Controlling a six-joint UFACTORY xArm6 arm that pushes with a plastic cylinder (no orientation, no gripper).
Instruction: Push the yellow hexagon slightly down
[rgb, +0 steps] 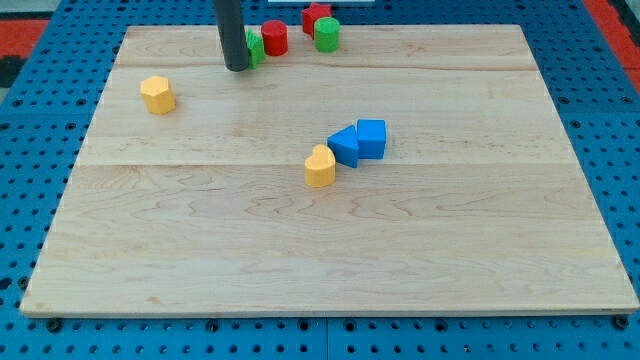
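Resting near the surface's (200, 250) far edge, my tip (237, 68) sits at about 11 o'clock from the surface's centre. Rod comes straight down from the view's top, dark grey. No pincer on this rig: only the rod, holding nothing.

Yellow hexagon (157, 94): at roughly 10 o'clock from centre, well in from the view's left edge of the surface. It lies at about 8 o'clock from my tip, apart from it, bare wood between. Nothing touches it.

Green block (256, 47): right behind the rod at 2 o'clock from the tip, partly hidden by it; shape cannot be made out. Whether the rod touches it, cannot tell.

Red cylinder (275, 38): just beside the green block, at its 2 o'clock, near or touching.

Second red block (316, 16): at the surface's far edge, 12 o'clock from centre; shape unclear. Green cylinder (327, 34) sits against it at its 5 o'clock.

Centre group: blue cube (371, 138) at about 3 o'clock from centre, a second blue block (345, 146) touching its 9 o'clock side, shape not clear. Yellow block (320, 166), rounded top with a notch, touches that blue block at its 7 o'clock.

Surface is pale wood planks on a blue pegboard (40, 100).
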